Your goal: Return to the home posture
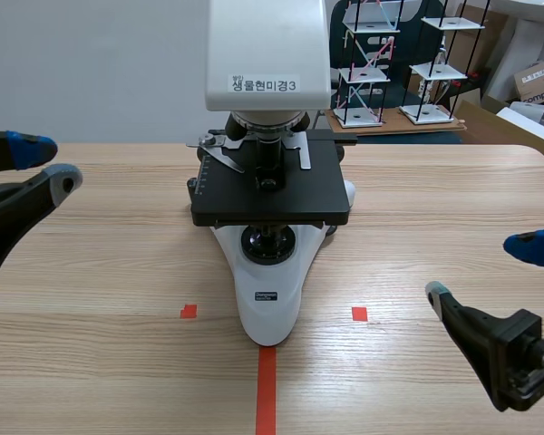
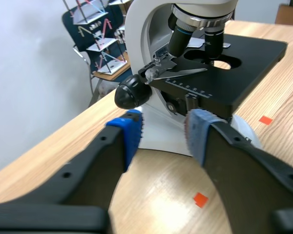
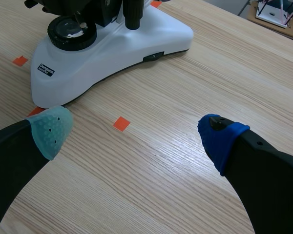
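1. Your left arm sits raised at the left side of the surface. Its jaws are parted and have nothing between them. Your right arm sits low at the right, its jaws spread wide and also empty. Neither arm touches the microscope, which stands between them in the middle.
2. The black knob lies ahead of the left jaws, with the stage just beyond it. If you swing inward rather than pulling back, a fingertip could strike either one and shove the microscope.
3. The white base lies ahead of the right jaws and off to one side. These jaws look close over the wood. Dipping as you turn could scrape a pad, and sweeping inward could clip the base.
4. Parted jaws take up more room as they swing, so allow for that.
5. The only container you have in view is a cardboard box, well behind the surface at the far right. What it holds cannot be seen.
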